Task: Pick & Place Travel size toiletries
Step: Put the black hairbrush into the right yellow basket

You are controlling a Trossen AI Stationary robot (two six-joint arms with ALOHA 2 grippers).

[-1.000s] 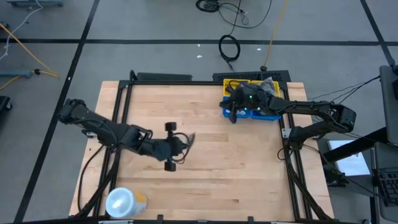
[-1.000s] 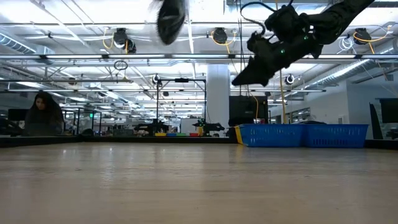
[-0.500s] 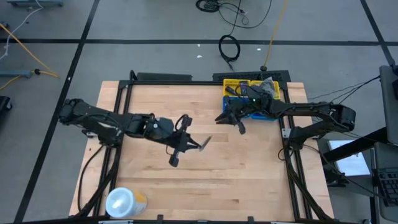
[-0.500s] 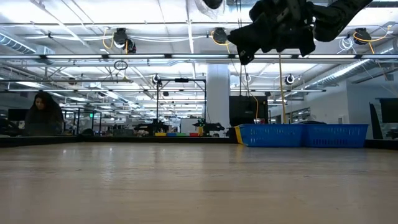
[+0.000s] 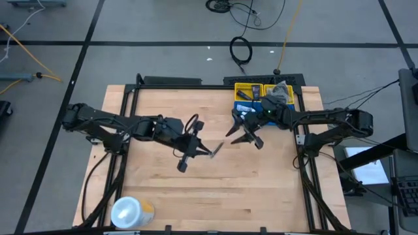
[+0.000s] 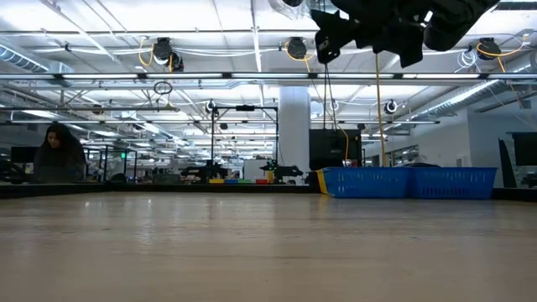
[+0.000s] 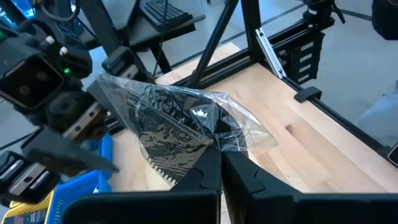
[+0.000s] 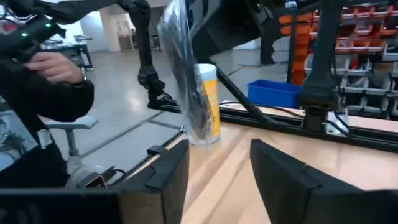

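One of the travel size toiletries, a dark ridged item in a crinkled clear packet [image 5: 215, 149] [image 7: 180, 124], is held above the middle of the table. My left gripper [image 5: 205, 151] [image 7: 221, 165] is shut on it. My right gripper [image 5: 243, 136] [image 8: 217, 165] stands open just right of the packet, facing it without touching. In the right wrist view the packet [image 8: 185, 81] hangs in front of the open fingers. Both grippers are high above the wood. My left gripper pinches the packet's near edge [image 7: 214, 144] between its two fingers. The fingers come from the table's left and slant a little downward. The packet sticks out beyond the fingertips toward the right arm, lifted clear of the table.
A blue bin [image 5: 262, 108] [image 6: 407, 181] and a yellow one [image 5: 248, 88] with small items stand at the far right edge. A white-and-yellow canister [image 5: 130, 212] [image 8: 208, 106] stands at the near left corner. A person's hand [image 8: 56, 65] shows beyond the table.
My left gripper has carried the packet toward the table's right and a little up, turning as it went. My right gripper has left the blue bin for the table's middle, risen, tipped up to level and opened.
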